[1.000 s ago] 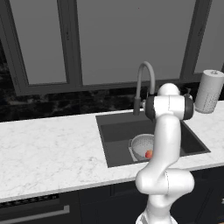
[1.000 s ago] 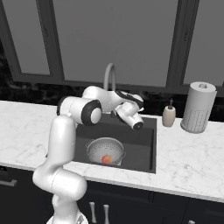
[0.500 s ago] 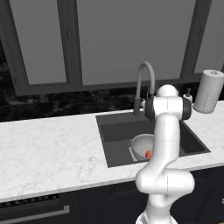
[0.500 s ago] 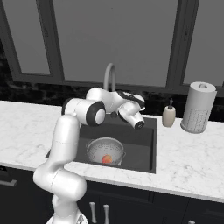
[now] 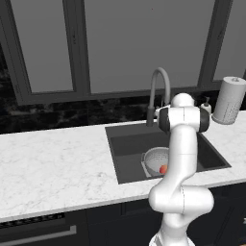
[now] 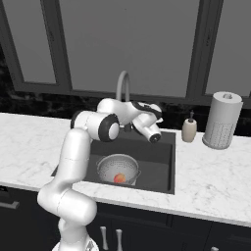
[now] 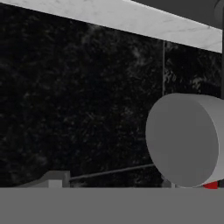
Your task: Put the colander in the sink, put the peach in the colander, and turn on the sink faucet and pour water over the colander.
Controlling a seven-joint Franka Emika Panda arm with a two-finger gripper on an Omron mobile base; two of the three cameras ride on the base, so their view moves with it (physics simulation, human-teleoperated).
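Colander (image 6: 118,169) sits in the sink (image 6: 158,164), front-left part of the basin; peach (image 6: 118,178) lies inside the colander, also seen in the left base view (image 5: 163,169); sink faucet (image 6: 122,88) stands behind the basin on the marble bench (image 6: 215,174); arm reaches over the basin, pincer (image 6: 155,138) just right of the faucet base; whether its jaws are wide or narrow I cannot tell; soap dispenser (image 6: 189,129) and paper towel roll (image 6: 222,120) stand at right.

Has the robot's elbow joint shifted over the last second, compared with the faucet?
Yes. In the right base view the dark elbow joint has swung right, closer to the sink faucet. The colander and peach stayed put in the sink.
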